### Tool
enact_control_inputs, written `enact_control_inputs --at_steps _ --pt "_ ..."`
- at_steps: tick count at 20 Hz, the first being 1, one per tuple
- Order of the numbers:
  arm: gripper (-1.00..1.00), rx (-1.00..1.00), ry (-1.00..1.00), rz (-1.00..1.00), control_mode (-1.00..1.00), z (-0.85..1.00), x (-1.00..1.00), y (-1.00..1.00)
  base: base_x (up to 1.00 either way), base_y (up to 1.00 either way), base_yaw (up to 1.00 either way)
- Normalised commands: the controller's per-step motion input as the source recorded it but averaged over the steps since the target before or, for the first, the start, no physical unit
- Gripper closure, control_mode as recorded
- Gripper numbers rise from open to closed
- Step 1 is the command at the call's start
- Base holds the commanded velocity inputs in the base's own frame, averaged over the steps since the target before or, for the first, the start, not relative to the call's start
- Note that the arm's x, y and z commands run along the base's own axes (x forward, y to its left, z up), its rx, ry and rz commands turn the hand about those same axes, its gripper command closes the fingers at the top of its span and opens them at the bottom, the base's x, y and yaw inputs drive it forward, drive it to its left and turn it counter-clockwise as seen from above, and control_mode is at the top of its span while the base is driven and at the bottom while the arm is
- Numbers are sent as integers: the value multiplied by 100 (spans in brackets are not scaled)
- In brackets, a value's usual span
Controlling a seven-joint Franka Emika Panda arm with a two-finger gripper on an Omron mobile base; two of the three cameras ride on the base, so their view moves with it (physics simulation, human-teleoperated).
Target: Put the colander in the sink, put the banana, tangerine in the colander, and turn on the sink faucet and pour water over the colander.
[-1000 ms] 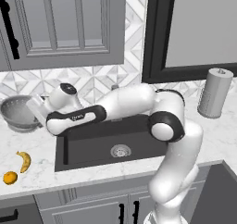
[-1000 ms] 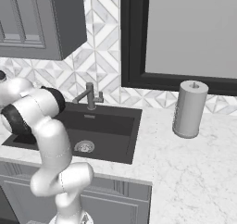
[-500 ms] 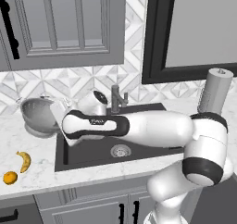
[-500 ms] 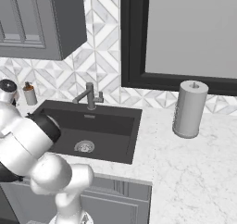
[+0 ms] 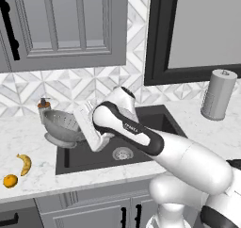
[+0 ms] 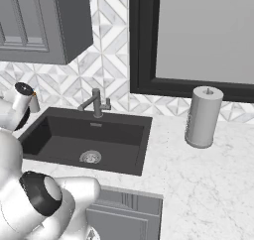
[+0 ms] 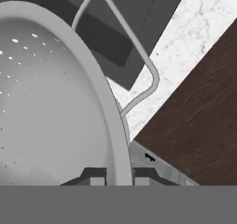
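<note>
- Two dark fingertips of my end effector (image 7: 118, 176) sit pinched on the rim of the colander (image 7: 51, 98) in the hand view — one inside the bowl, one outside, the rim between them.
- From the left base view I see the colander (image 5: 63, 126) held up and tilted at the sink's left edge, partly over the counter (image 5: 28, 137) and partly over the basin, with the end effector (image 5: 88, 128) at its right rim.
- Beneath it lies the sink (image 5: 141, 149), dark, its round silver drain uncovered.
- On the right base view I see the sink faucet (image 6: 95, 103) standing upright behind the basin, spout turned toward the left of that view.
- A small soap dispenser (image 5: 44, 108) stands just behind the colander, near the wall.
- Further out on the counter's front left lie the banana (image 5: 24, 163) and the tangerine (image 5: 10, 180), near each other — both well apart from the colander.
- Well to the right stands a grey paper towel roll (image 5: 218, 94).
</note>
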Motion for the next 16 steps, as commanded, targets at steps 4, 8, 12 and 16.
enact_control_inputs --at_steps 4,8,12,16 --pt "100 -18 5 0 -100 16 -56 -70 0 0 0" --pt "100 -16 5 0 -100 9 -40 -86 0 0 0" --pt "100 -14 1 0 -100 8 -18 -87 0 0 0" --pt "100 -9 0 0 -100 7 -5 -86 0 0 0"
